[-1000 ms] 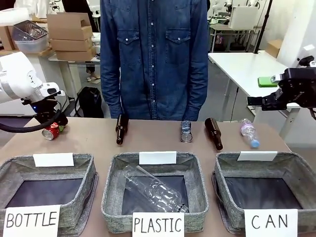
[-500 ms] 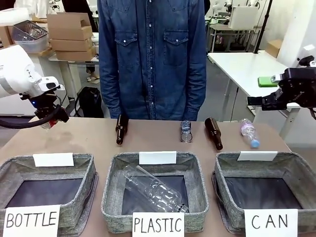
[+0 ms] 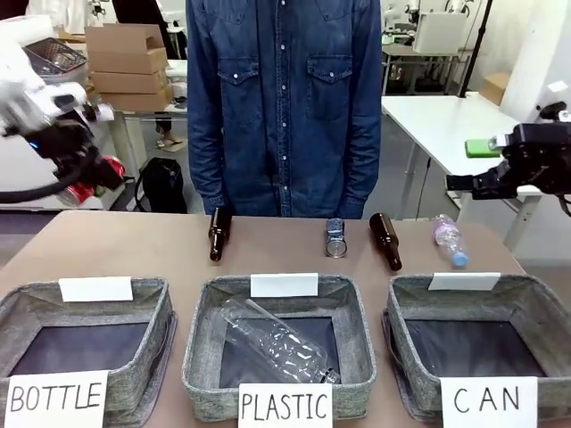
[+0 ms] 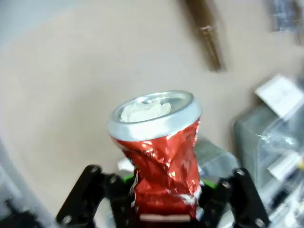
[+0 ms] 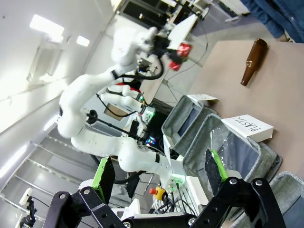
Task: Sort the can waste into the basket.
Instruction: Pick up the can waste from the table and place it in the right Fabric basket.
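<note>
My left gripper [image 3: 82,183] hangs high over the table's far left corner, shut on a crushed red can [image 3: 96,181]. The left wrist view shows this red can [image 4: 159,156] upright between the jaws of the left gripper [image 4: 164,202], silver top facing the camera. A silver crushed can [image 3: 335,239] stands on the table in front of the person. The grey basket [image 3: 535,287] signed "CAN" sits at the near right with a bare dark floor. My right gripper [image 3: 457,183] is held open in the air above the table's right end, its green pads [image 5: 213,166] wide apart around nothing.
Two brown bottles [image 3: 217,234] [image 3: 386,241] and a clear plastic bottle [image 3: 450,241] lie along the far side. The "PLASTIC" basket [image 3: 198,339] holds a clear bottle; the "BOTTLE" basket [image 3: 165,312] is at near left. A person in a denim shirt [image 3: 285,107] stands at the far edge.
My left gripper has risen from the table's far left corner, carrying the red can up with it. The right arm has not moved.
</note>
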Controlling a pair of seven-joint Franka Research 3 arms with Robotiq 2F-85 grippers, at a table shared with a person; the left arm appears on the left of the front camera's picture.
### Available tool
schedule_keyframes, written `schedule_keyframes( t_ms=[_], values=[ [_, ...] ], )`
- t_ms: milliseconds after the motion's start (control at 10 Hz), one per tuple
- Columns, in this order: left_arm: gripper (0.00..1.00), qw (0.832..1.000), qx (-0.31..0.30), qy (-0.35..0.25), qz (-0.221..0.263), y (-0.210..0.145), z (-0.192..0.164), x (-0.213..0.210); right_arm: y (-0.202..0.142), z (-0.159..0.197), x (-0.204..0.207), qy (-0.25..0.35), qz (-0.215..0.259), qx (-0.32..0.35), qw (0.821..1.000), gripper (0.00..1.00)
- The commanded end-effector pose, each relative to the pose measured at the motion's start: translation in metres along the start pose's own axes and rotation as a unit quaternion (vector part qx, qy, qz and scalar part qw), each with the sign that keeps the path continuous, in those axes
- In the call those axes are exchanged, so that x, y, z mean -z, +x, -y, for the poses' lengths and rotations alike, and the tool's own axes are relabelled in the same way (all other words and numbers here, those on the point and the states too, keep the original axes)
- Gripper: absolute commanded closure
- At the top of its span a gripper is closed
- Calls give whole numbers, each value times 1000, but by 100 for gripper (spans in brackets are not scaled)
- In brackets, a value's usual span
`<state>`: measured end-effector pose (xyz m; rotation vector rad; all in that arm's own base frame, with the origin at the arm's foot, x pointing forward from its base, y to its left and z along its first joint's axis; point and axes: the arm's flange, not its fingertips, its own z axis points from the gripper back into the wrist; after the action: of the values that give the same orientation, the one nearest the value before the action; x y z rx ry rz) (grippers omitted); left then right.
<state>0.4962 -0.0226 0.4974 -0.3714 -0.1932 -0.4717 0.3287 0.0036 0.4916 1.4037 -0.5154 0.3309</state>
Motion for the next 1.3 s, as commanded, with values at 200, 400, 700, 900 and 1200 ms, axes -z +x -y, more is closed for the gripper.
schedule_keyframes(
  t_ms=[200,400,700,900,1200],
  values=[
    [100,923,369,-111,1,-121,131,-51,4,1,2,10,8,-13,1000,0],
    [100,904,415,-105,-19,-128,148,-40,4,1,2,10,8,-13,1000,0],
    [100,917,385,-100,-19,-137,169,-51,4,1,2,10,8,-13,1000,0],
    [100,917,385,-100,-19,-137,169,-51,4,1,2,10,8,-13,1000,0],
    [100,873,469,-127,40,-92,257,-12,4,1,2,10,8,-13,1000,0]
  ],
)
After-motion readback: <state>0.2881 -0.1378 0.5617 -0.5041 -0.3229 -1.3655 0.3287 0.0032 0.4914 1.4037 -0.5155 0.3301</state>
